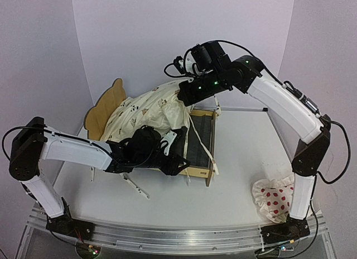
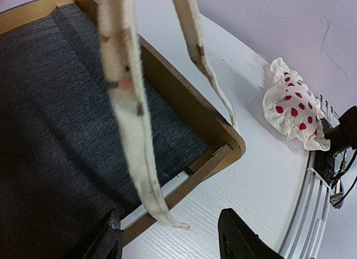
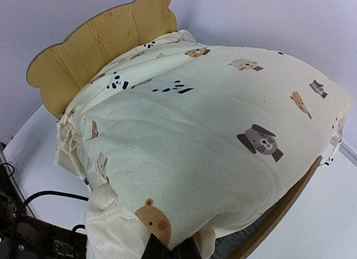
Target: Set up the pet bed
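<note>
Nearest, in its wrist view: left gripper (image 2: 170,228), jaws apart, nothing clamped, hovering over the foot corner of the bed (image 2: 184,105). The tip of one tie (image 2: 131,130) dangles just ahead of the gap; can't tell if it touches a finger. A second tie hangs outside the rail (image 2: 167,75) near that corner, down toward the worktop (image 2: 256,175).

The bed sits mid-worktop between the arms, headboard (image 3: 95,47) at the far-left end, foot toward the near right. Foot end shows bare felt base (image 2: 56,136); head half is buried under the cover (image 3: 206,130).

The right gripper (image 3: 167,250) is clenched on a cover edge, holding it raised above the frame. The pillow (image 2: 293,111) lies at the near-right edge by the right arm base, well apart from the bed.

Handling, my read:
- Bed: thin plywood, so light and stiff. Likely skates on the smooth worktop if nudged sideways; nothing pins it.
- Best hold: pinch a low side rail across its thickness, near a corner where the joints stiffen it. Headboard top edge also works, but it's a tall lever, so it's easy to tip the frame or stress the joint.
- Felt: grippy, so the cover shouldn't slide once laid.
- Cover: limp and padded-looking, with no shape of its own. It needs two hold points to spread, and the ties can snag on rail corners.
</note>
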{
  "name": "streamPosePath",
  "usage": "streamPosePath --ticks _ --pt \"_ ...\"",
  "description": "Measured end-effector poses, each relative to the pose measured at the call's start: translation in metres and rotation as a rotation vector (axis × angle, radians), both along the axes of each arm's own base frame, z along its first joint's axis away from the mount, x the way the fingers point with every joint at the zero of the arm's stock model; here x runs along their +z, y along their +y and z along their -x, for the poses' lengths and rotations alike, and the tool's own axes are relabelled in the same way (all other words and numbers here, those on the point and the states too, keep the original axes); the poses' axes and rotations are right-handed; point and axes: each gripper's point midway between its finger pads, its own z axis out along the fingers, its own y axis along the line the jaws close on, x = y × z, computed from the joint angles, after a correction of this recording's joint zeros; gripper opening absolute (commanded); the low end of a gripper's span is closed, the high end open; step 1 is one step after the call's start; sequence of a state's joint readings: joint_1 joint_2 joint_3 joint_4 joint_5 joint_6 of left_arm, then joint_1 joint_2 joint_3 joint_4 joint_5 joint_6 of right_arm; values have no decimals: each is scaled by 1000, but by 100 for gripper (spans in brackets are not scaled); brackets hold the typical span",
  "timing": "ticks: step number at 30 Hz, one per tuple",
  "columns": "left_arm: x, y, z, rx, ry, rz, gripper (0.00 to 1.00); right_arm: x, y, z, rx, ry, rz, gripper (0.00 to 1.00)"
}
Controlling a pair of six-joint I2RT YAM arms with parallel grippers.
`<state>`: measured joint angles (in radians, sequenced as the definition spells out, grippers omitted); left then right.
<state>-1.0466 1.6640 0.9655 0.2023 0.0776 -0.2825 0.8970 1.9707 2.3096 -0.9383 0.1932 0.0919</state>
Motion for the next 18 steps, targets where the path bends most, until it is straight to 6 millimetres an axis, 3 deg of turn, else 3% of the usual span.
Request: streamPosePath --ticks 6,13,18 --pt "9 -14 -13 14 -51 33 36 5 3 -7 21 -29 5 0" --pt "4 -23 -24 36 -73 26 2 6 -1 -12 24 -39 13 0" --pt "1 -25 -31 56 -91 11 0 8 -5 -16 21 -45 12 0"
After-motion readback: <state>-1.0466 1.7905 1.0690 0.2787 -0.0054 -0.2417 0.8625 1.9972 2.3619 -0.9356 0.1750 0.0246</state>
